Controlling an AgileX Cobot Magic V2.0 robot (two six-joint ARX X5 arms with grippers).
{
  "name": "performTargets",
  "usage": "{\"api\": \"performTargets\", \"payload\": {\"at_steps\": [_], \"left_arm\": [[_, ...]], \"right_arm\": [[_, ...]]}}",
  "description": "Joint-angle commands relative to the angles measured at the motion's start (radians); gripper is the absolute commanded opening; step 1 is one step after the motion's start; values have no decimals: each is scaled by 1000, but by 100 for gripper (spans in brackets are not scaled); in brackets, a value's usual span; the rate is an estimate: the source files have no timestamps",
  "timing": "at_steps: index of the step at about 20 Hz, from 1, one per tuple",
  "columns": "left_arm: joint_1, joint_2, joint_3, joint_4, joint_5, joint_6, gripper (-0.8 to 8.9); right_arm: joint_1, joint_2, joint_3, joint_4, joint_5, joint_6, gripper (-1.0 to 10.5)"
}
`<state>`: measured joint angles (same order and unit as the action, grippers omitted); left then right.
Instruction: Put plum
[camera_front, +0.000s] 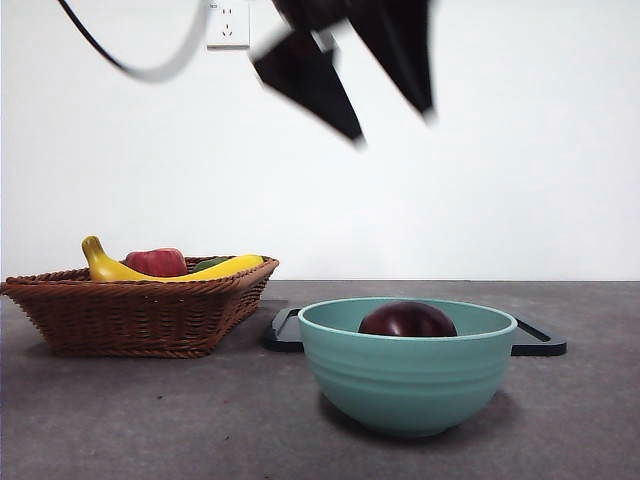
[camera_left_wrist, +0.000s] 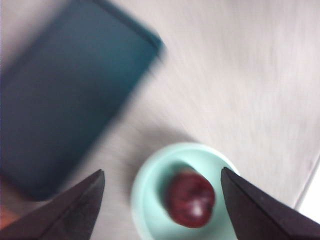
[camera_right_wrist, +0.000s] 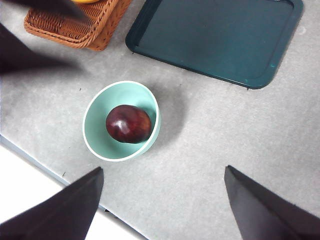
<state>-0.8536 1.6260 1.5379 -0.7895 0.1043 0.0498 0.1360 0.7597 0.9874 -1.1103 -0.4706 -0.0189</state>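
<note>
The plum (camera_front: 407, 321) is dark maroon and glossy and lies inside a mint-green bowl (camera_front: 407, 385) on the grey table. It also shows in the left wrist view (camera_left_wrist: 190, 198) and the right wrist view (camera_right_wrist: 128, 124). My left gripper (camera_left_wrist: 162, 197) is open and empty, high above the bowl (camera_left_wrist: 150, 190), and its view is blurred. In the front view it is the dark blurred gripper (camera_front: 390, 120) at the top. My right gripper (camera_right_wrist: 162, 200) is open and empty, high above the table beside the bowl (camera_right_wrist: 97, 135).
A wicker basket (camera_front: 140, 310) at the left holds a yellow banana (camera_front: 200, 270) and a red apple-like fruit (camera_front: 156, 262). A dark teal tray (camera_right_wrist: 215, 37) lies flat behind the bowl. The table's near edge (camera_right_wrist: 45, 167) runs close to the bowl.
</note>
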Motion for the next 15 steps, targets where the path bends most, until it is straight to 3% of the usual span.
{"api": "performTargets", "payload": {"at_steps": [1, 7, 15], "left_arm": [[60, -109, 27, -3, -1, -37, 377], [218, -384, -45, -41, 14, -43, 376], [271, -682, -534, 43, 198, -74, 375]], "right_arm": [[2, 3, 20, 10, -1, 7, 387], [2, 3, 20, 10, -1, 7, 387], [2, 4, 20, 10, -2, 7, 387]]}}
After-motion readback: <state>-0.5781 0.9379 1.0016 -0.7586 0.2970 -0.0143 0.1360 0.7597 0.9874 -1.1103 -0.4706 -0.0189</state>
